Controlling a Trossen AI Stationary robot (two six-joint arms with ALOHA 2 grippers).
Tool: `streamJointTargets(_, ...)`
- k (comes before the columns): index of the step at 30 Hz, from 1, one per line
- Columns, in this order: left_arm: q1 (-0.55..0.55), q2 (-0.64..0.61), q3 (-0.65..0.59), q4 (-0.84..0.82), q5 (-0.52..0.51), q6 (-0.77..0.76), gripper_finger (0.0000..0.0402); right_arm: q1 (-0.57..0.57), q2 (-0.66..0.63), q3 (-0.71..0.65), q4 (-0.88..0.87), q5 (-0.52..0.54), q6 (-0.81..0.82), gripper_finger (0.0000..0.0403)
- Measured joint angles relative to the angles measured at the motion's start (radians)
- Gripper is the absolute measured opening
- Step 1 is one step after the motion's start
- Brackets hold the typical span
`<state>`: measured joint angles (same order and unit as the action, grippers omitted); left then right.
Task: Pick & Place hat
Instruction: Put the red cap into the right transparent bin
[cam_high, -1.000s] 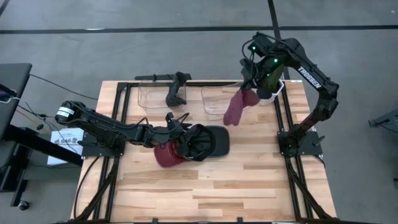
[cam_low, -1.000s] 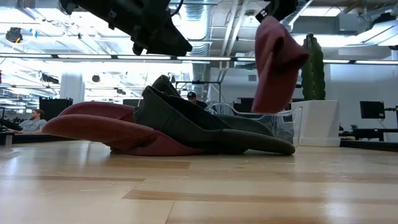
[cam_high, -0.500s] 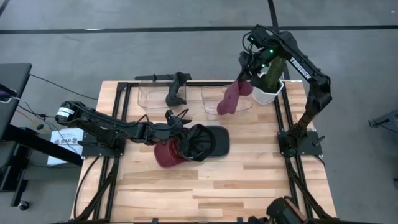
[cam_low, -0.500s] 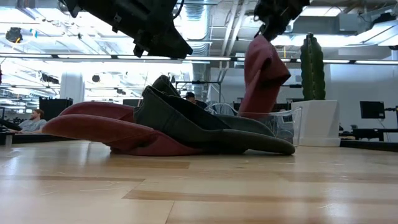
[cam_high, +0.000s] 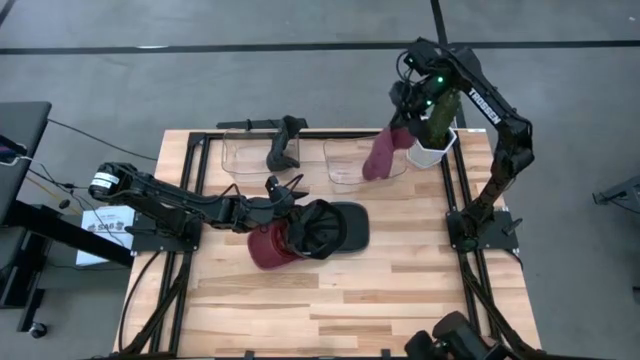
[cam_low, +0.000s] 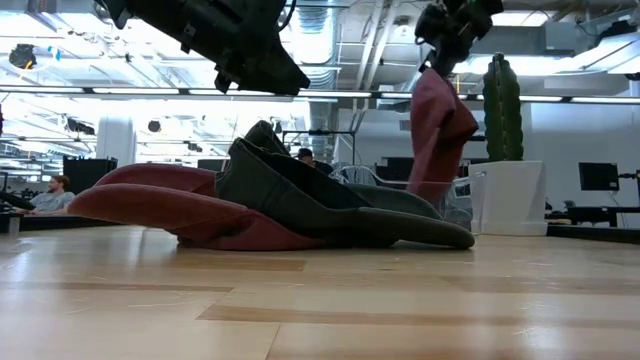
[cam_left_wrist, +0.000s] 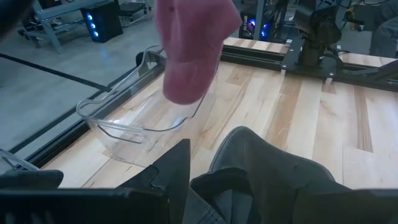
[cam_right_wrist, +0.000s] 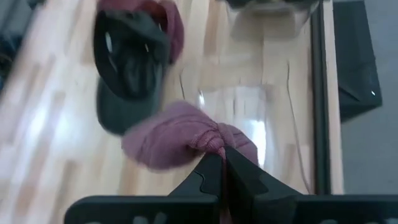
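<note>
My right gripper (cam_high: 405, 128) is shut on a maroon knit hat (cam_high: 381, 156) at the table's far right. The hat hangs over the right clear bin (cam_high: 350, 166), and in the low view its lower end (cam_low: 432, 190) shows behind the bin's wall. The hat also shows in the left wrist view (cam_left_wrist: 193, 56). My left gripper (cam_high: 283, 208) hovers above a pile at mid-table: a dark grey cap (cam_high: 330, 228) lying over a maroon cap (cam_high: 265, 250). In the low view it is clear of the pile (cam_low: 300, 200). My right gripper pinches a bunched fold at the maroon hat's top (cam_right_wrist: 214, 143) between its two fingers (cam_right_wrist: 211, 177). The fingers come from above, pointing down. The hat hangs slack below them, clear of the table, over the clear bin (cam_right_wrist: 273, 106).
A second clear bin (cam_high: 240, 155) stands at the far left-centre, with a dark hat (cam_high: 284, 146) draped on its right rim. A white pot with a green cactus (cam_high: 436, 128) stands by the far right corner, next to the right bin. Bare wood (cam_high: 400, 290) lies along the near side.
My right gripper has carried the maroon hat toward the table's far edge and lowered it. The hat has swung from beside the bin's near rim to hanging over the bin, its lower end now below the rim line.
</note>
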<state>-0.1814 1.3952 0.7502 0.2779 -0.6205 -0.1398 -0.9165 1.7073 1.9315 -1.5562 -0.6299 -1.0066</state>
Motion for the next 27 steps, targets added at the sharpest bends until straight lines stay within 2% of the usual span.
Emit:
streamJointTargets(5,0.0,0.0,0.0,0.0,0.0,0.0,0.0149,0.037,0.0,-0.007,-0.011,0.156,-0.07,0.0)
streamJointTargets(8,0.0,0.0,0.0,0.0,0.0,0.0,0.0149,0.058,0.0,-0.007,-0.014,0.202,-0.076,0.0)
streamJointTargets(12,0.0,0.0,0.0,0.0,0.0,0.0,0.0149,0.078,0.0,-0.007,-0.014,0.201,-0.057,0.0)
streamJointTargets(19,0.0,0.0,0.0,0.0,0.0,0.0,0.0149,0.149,0.0,-0.007,-0.015,0.138,0.003,0.0)
streamJointTargets(27,0.0,0.0,0.0,0.0,0.0,-0.002,0.0149,0.18,-0.001,-0.007,-0.015,0.159,0.234,0.0)
